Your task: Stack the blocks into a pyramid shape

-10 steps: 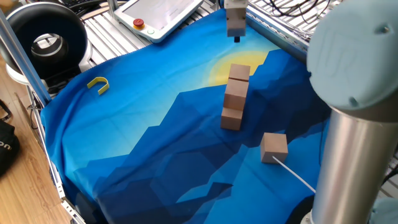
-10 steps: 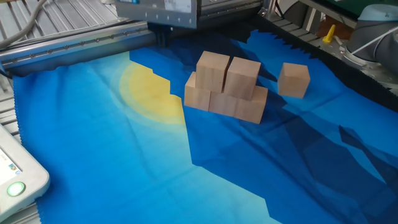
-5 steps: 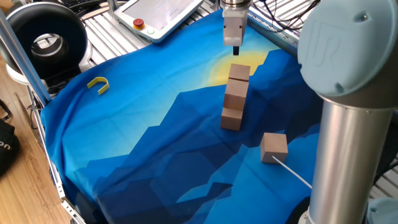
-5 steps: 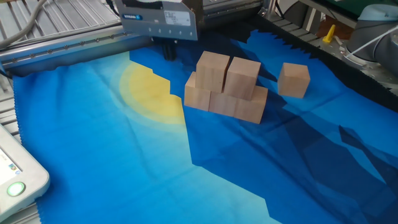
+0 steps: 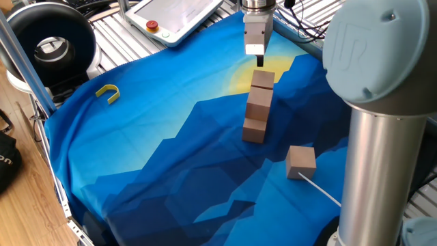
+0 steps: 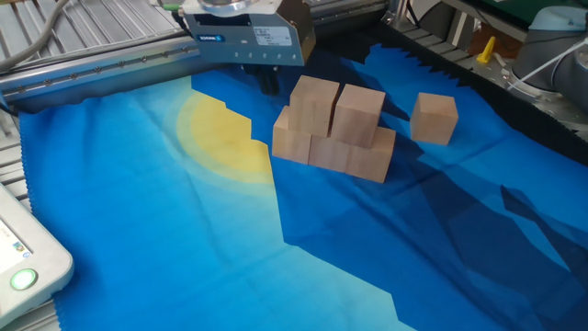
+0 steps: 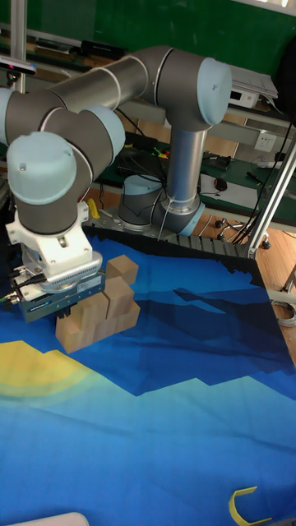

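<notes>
Jaws (image 5: 259, 61) seemingly closed above blocks (image 6: 335, 129)

Two blocks (image 6: 336, 108) atop three (image 6: 333, 151)

A robotics lab: UR5 arm (image 7: 107, 90), teach pendant (image 5: 179, 17), cabled workbenches (image 7: 238, 94).

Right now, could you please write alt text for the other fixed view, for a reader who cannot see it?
Five wooden blocks stand stacked on a blue and yellow cloth, three below and two on top. A sixth block sits apart beside them, and the gripper hangs just behind the stack.
</notes>
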Robot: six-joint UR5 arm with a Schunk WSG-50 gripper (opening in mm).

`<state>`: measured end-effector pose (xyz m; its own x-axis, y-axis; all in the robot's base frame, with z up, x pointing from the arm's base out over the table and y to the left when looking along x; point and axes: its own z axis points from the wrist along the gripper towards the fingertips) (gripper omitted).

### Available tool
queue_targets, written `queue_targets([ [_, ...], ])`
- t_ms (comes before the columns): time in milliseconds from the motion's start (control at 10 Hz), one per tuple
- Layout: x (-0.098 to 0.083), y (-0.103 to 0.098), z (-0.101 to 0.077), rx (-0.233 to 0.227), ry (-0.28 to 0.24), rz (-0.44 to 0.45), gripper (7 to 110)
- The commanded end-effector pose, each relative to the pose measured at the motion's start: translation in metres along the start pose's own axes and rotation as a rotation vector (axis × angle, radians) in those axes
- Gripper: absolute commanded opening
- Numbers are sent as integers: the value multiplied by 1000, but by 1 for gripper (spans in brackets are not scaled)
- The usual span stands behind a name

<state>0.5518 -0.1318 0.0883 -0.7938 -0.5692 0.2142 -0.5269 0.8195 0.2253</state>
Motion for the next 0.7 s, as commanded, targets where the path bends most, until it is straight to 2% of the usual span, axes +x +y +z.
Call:
queue_targets([
  [0,8,8,5,-29,31,-11,7],
  [200,17,9,8,-20,36,-15,7],
  [400,24,5,8,13,41,-15,7],
  [600,25,8,6,9,38,-10,7],
])
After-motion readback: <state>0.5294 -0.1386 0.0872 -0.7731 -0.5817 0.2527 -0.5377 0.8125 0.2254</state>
